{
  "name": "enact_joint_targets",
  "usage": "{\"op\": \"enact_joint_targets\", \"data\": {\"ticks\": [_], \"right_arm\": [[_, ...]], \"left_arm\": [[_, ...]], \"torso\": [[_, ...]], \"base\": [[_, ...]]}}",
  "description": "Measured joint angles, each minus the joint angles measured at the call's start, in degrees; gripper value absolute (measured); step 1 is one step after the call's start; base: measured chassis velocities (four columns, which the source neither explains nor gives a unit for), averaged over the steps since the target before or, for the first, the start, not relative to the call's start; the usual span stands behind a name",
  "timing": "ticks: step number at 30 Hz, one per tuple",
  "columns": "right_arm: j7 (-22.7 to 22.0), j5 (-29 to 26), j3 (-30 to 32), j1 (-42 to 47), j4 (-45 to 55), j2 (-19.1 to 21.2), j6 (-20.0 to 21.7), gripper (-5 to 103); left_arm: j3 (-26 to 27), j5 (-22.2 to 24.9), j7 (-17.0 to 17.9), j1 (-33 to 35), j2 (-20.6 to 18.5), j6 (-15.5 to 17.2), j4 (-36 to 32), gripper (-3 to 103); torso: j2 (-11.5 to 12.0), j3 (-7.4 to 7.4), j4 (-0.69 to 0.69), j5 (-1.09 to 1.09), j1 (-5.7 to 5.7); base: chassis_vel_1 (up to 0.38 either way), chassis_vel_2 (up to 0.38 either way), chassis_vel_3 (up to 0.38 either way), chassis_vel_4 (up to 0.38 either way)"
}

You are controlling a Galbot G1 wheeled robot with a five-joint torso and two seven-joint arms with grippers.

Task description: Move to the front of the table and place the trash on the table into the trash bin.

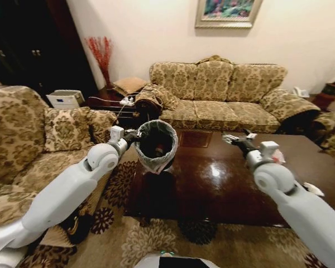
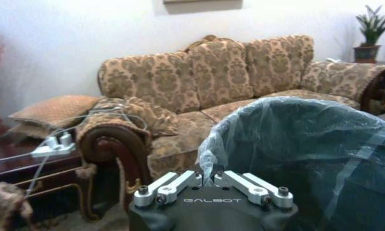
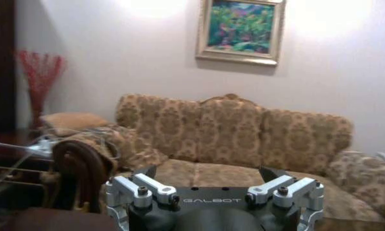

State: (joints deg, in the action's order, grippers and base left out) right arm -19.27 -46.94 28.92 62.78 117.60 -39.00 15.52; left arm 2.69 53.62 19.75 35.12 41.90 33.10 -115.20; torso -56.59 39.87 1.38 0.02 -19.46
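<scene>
My left gripper (image 1: 135, 137) is shut on the rim of the trash bin (image 1: 156, 146), a small black bin with a grey-white liner, and holds it in the air over the left end of the dark glossy table (image 1: 212, 184). In the left wrist view the fingers (image 2: 209, 179) pinch the liner edge of the bin (image 2: 308, 159). My right gripper (image 1: 234, 139) hovers open over the table's far right part, with nothing between its fingers (image 3: 144, 172). A white paper scrap (image 1: 313, 190) lies on the table by my right forearm. A small red-and-white piece of trash (image 1: 280, 158) peeks out behind the right wrist.
A patterned three-seat sofa (image 1: 223, 95) stands behind the table and an armchair (image 1: 22, 139) sits to the left. A side table (image 2: 38, 159) with a power strip and cables is in the corner. Floral carpet (image 1: 156, 240) lies in front of the table.
</scene>
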Motion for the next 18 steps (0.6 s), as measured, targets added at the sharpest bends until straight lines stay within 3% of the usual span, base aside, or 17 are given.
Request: {"op": "enact_joint_targets", "data": {"ticks": [8, 12, 18], "right_arm": [[-1.59, 1.09, 2.08, 2.38, 1.51, -1.23, 2.4, 100], [-2.24, 1.12, 2.18, 2.62, 1.99, -1.37, 3.33, 100], [-2.37, 1.02, 1.65, 2.43, 2.26, -1.52, 3.67, 100]], "left_arm": [[0.04, 0.19, -0.04, 0.1, -0.92, -1.16, 0.27, 5], [0.18, 0.59, 0.21, 0.03, -1.46, -2.37, 0.35, 5], [0.21, 0.97, 0.51, 0.14, -1.66, -2.44, 0.03, 5]], "torso": [[0.0, 0.0, 0.04, -0.03, 0.0], [0.0, 0.01, -0.01, -0.03, -0.01], [0.0, 0.01, 0.02, -0.01, -0.01]], "base": [[-0.086, -0.081, -0.083, -0.088], [-0.138, -0.165, -0.064, -0.071], [-0.141, -0.168, 0.038, 0.071]]}}
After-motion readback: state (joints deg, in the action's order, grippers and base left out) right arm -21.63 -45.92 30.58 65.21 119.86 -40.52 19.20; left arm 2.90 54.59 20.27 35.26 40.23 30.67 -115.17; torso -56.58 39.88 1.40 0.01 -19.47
